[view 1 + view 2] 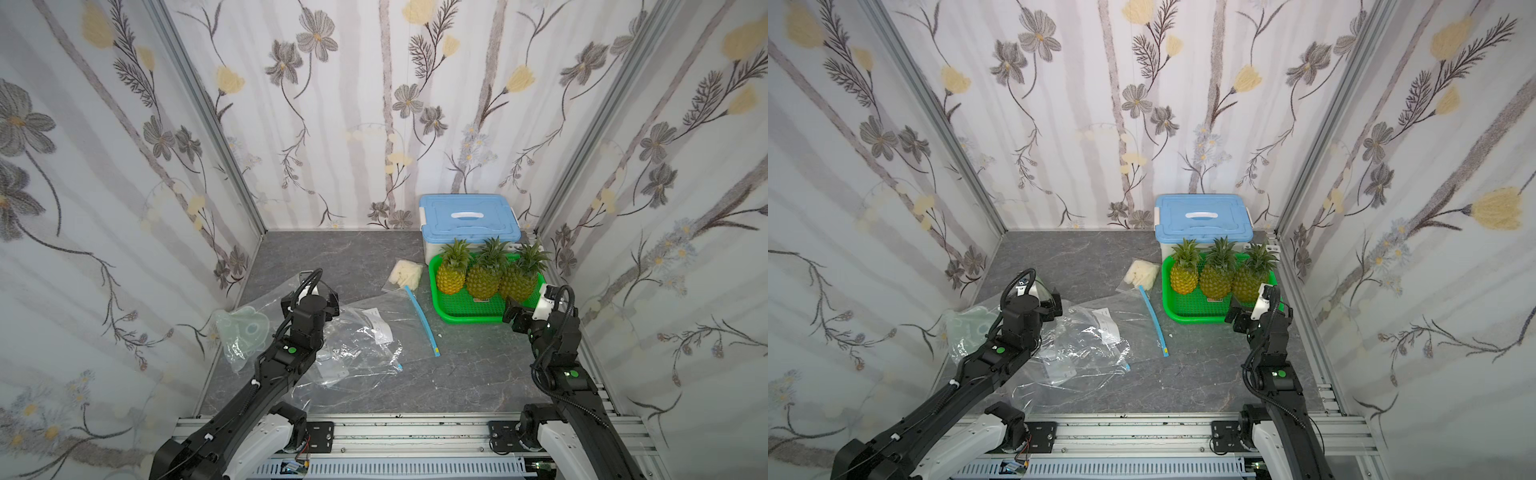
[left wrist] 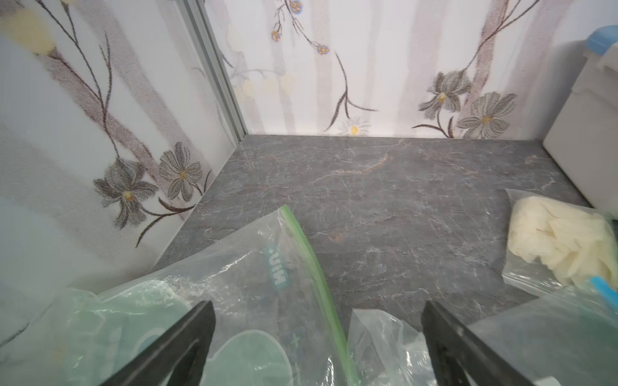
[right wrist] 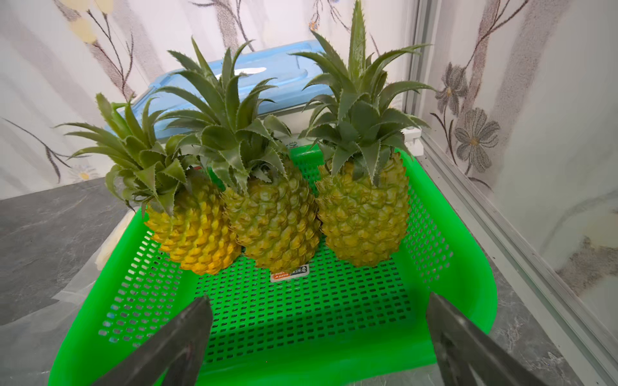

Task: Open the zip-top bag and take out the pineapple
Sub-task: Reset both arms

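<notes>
Grey marble surface carries a green basket at two o'clock, with three pineapples standing in it. One clear zip-top bag lies limp near the centre. The left hand and right hand are wide open, holding nothing. The fruits look stiff and rough, so better to take the body, not the leaves.

Three pineapples in basket, before box

Black arms, white shoulder covers, green dots, black cables.
</notes>
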Tool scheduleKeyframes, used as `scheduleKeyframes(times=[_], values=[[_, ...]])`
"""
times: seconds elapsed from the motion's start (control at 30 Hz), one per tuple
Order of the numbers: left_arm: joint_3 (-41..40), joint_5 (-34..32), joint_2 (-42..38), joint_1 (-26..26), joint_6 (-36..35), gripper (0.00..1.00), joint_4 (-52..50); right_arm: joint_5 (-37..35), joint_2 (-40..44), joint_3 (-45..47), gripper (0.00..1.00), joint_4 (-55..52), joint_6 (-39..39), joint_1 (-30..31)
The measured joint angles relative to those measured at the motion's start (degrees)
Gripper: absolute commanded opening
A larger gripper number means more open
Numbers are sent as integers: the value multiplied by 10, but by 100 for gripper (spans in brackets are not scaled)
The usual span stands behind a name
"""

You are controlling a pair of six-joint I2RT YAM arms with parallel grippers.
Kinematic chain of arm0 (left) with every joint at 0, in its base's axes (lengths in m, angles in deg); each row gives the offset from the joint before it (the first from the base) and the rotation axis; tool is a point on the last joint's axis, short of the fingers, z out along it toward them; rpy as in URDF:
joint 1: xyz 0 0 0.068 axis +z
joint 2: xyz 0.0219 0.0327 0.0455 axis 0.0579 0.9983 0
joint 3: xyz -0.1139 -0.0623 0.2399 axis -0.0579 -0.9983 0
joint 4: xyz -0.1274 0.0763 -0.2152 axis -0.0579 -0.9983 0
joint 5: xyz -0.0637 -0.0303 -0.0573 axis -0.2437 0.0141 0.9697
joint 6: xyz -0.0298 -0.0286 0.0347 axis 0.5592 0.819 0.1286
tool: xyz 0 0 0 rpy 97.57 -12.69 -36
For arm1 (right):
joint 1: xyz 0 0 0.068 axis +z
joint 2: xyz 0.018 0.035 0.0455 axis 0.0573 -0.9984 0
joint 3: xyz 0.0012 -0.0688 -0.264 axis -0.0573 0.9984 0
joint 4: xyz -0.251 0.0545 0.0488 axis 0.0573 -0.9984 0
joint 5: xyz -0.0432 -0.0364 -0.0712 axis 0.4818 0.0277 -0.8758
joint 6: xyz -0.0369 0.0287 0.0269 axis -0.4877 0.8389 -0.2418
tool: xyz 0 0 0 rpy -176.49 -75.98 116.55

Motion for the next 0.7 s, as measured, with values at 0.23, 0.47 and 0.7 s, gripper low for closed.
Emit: scheduleKeyframes(times=[0.23, 0.47, 0.7], values=[[-29, -2, 110, 58, -43, 100, 128, -35, 16, 71, 100, 147, -12, 0], [-65, 46, 171, 135, -41, 100, 246, -65, -77, 116, 100, 286, -40, 1], [-108, 81, 254, 153, -41, 100, 372, -75, -214, 108, 100, 422, -73, 1]])
